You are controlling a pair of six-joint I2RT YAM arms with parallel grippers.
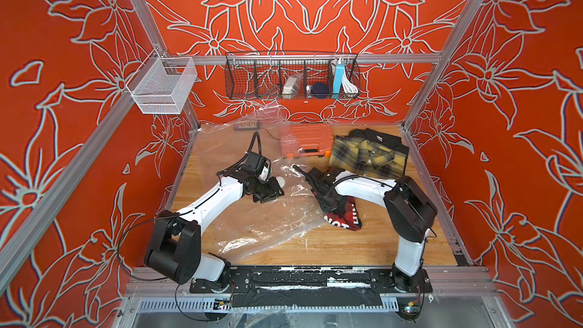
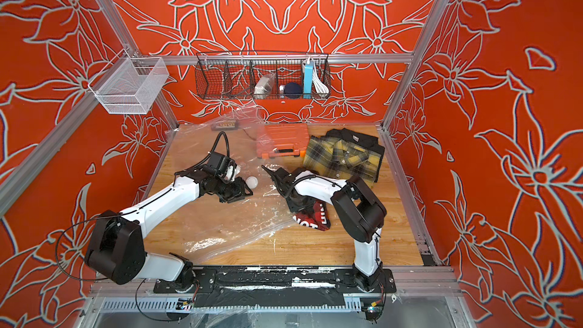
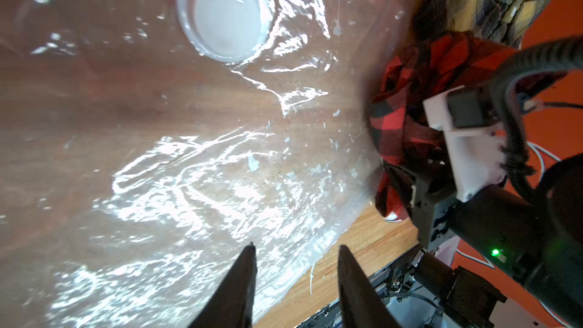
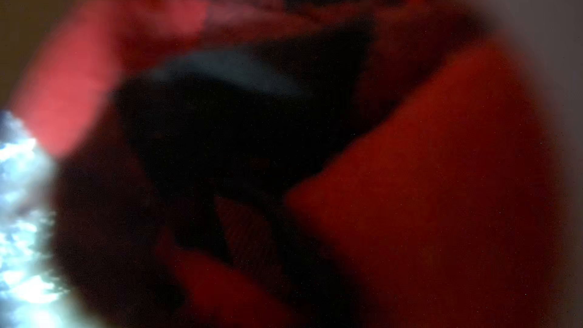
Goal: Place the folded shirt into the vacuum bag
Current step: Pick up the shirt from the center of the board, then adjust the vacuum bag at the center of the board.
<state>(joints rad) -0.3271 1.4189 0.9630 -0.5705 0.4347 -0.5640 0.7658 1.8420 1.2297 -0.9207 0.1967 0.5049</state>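
The vacuum bag [image 1: 252,216] [image 2: 220,216] lies flat and crinkled on the wooden table, its round white valve cap [image 3: 225,15] [image 2: 252,181] facing up. A bunched red and black folded shirt [image 1: 344,219] [image 2: 315,220] [image 3: 397,102] sits at the bag's right edge, its front part on bare wood. My right gripper [image 1: 329,205] is buried in this shirt. Red cloth fills the blurred right wrist view [image 4: 426,168] and hides the jaws. My left gripper [image 3: 297,246] hovers over the bag near the cap, open, with nothing between its fingers.
A folded yellow plaid shirt [image 1: 369,153] lies at the back right beside an orange case [image 1: 307,141]. The bag's far end rises up the back wall. A black wire basket [image 1: 291,77] and a white mesh basket [image 1: 162,86] hang on the frame.
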